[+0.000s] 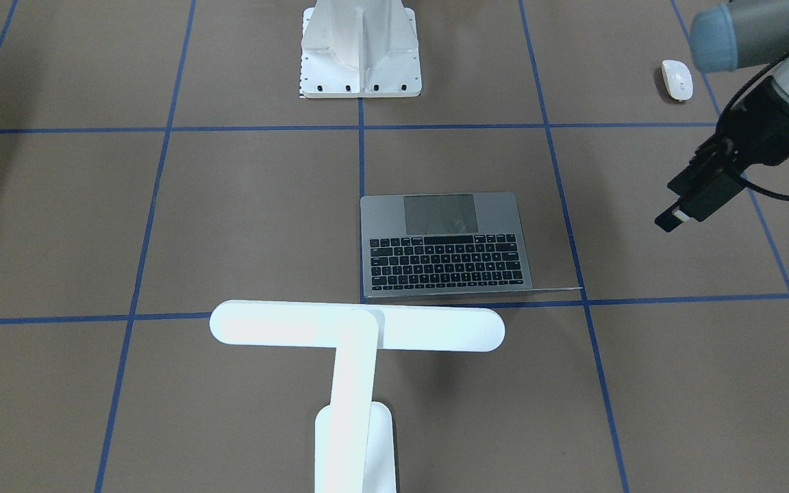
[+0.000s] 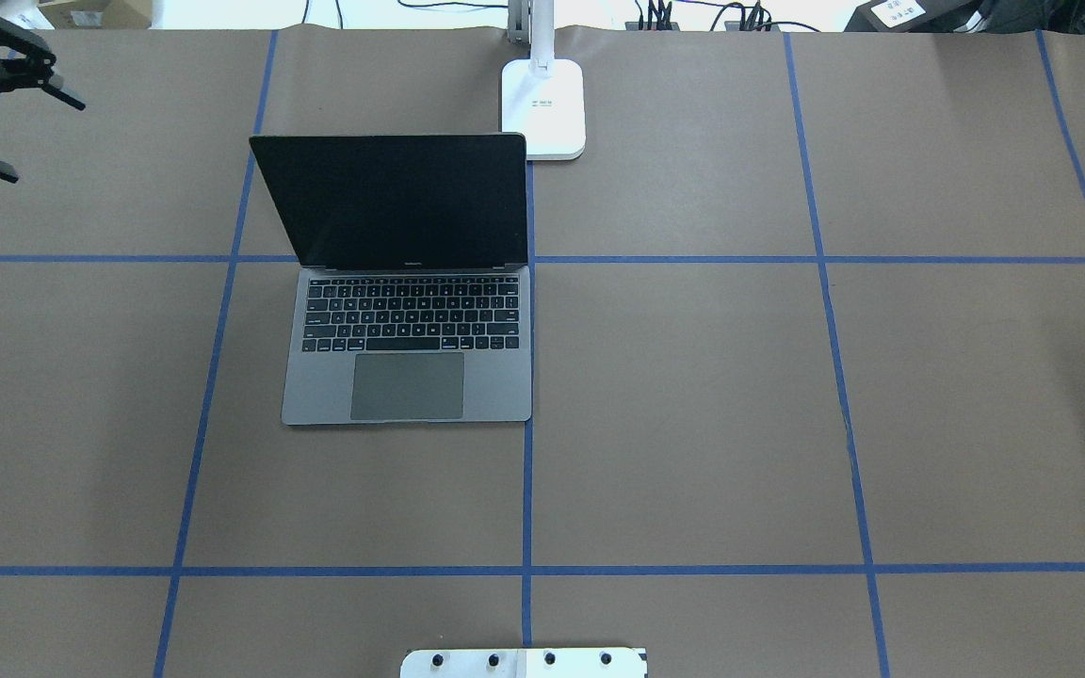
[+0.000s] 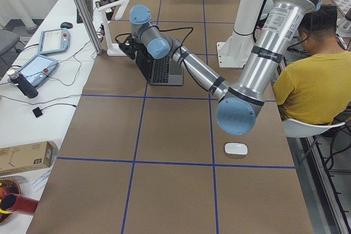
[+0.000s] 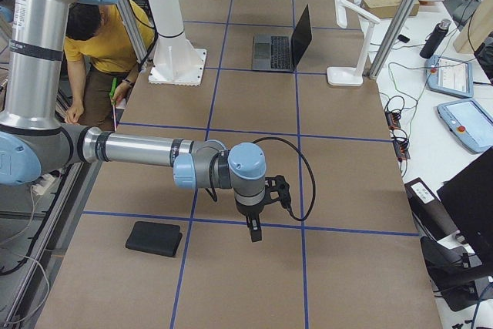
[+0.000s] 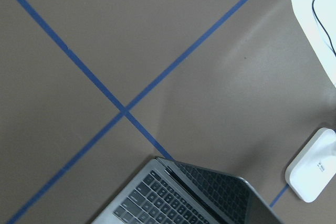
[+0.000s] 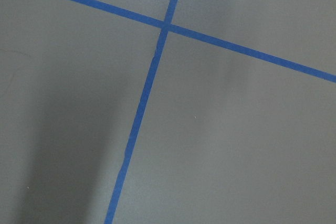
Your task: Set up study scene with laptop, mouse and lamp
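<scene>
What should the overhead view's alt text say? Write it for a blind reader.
An open laptop with a dark screen sits left of centre on a brown table gridded with blue tape. A white lamp base stands behind its right rear corner; the left gripper is at top left.

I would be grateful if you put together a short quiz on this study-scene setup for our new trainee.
1. True or false: the laptop stands on the table with its lid open and its screen dark.
2. Fill in the word: the mouse lies on the robot's ____ side of the table, well apart from the laptop.
3. Choose one: the left gripper is A) shut on the mouse, B) open and empty, C) shut on the laptop's lid.

Key: 1 true; 2 left; 3 B.
</scene>
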